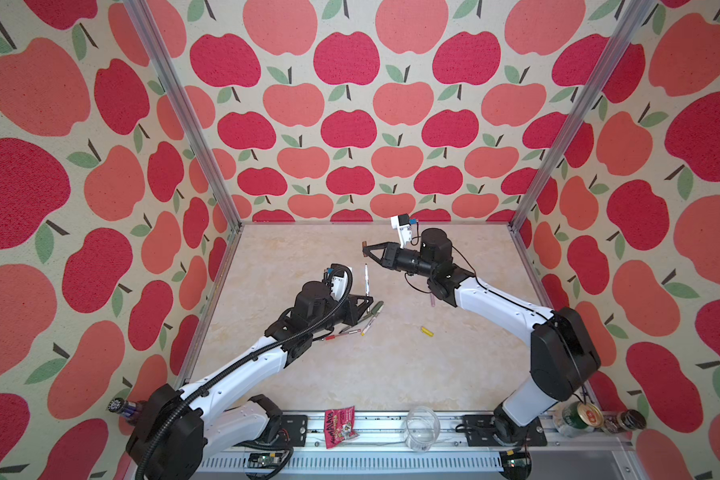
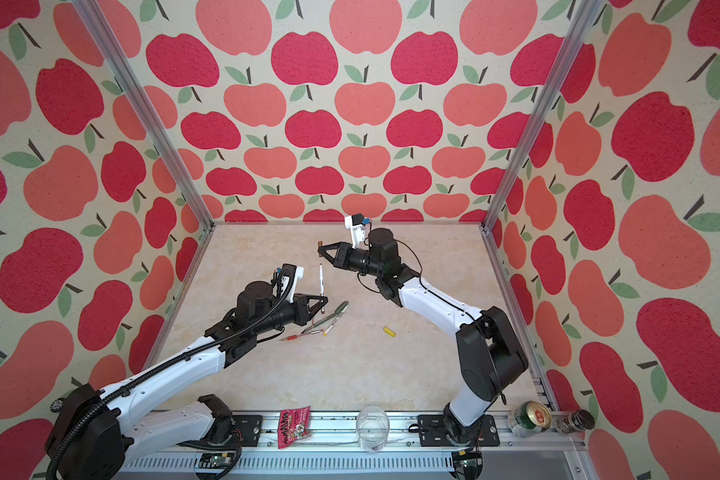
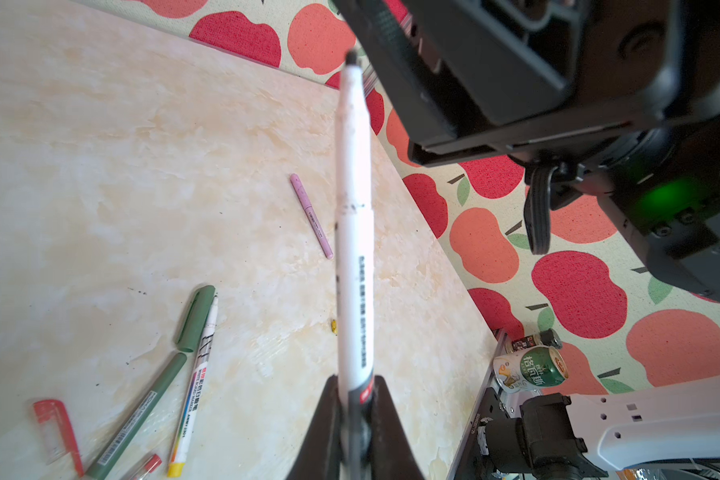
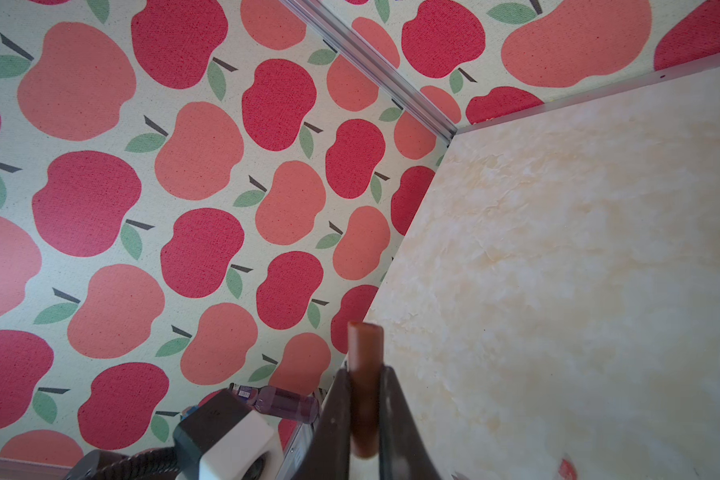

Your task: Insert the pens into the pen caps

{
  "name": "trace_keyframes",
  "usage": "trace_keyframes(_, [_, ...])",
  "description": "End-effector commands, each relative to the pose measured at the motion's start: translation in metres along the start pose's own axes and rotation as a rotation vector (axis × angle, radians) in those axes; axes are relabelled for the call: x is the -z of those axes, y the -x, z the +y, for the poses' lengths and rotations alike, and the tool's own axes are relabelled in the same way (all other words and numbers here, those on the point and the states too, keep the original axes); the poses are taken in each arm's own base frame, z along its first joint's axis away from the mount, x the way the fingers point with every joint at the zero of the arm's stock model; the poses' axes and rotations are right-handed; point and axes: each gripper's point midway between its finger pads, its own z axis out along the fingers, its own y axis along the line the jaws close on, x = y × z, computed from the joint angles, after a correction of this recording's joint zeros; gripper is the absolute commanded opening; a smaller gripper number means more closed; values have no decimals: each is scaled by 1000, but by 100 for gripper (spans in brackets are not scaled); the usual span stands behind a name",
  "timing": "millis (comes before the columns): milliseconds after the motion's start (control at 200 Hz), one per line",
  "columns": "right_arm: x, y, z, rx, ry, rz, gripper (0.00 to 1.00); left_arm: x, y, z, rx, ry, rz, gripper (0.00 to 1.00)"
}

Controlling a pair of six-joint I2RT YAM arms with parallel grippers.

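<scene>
My left gripper [image 1: 368, 300] [image 3: 356, 399] is shut on the lower end of a white-barrelled pen [image 1: 366, 279] [image 3: 352, 208], which stands upright with its dark tip uppermost. My right gripper [image 1: 364, 248] [image 4: 364, 386] is shut on a brown pen cap [image 1: 364, 243] [image 4: 364, 365], held up and behind that pen, apart from it. On the table lie a green pen [image 3: 138, 415], a green cap [image 3: 195, 318], a white pen with a yellow end [image 3: 194, 386], a red cap [image 3: 57, 432], a red pen [image 3: 148, 465], a lilac pen [image 3: 310, 216] and a yellow cap [image 1: 427, 331].
On the front rail sit a red snack packet [image 1: 339, 426] and a clear cup [image 1: 422, 428]. A green can [image 1: 580, 417] and a dark bottle [image 1: 624, 422] stand at the front right corner, and a purple bottle [image 1: 125, 409] stands at the front left. Apple-patterned walls enclose the table.
</scene>
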Motion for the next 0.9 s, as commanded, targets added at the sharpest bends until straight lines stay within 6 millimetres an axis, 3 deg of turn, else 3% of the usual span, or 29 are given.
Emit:
trace_keyframes(0, [-2, -3, -4, -12, 7, 11, 7, 4, 17, -12, -37, -14, -42, 7])
trace_keyframes(896, [10, -1, 17, 1, 41, 1, 5, 3, 10, -2, -27, 6, -36, 7])
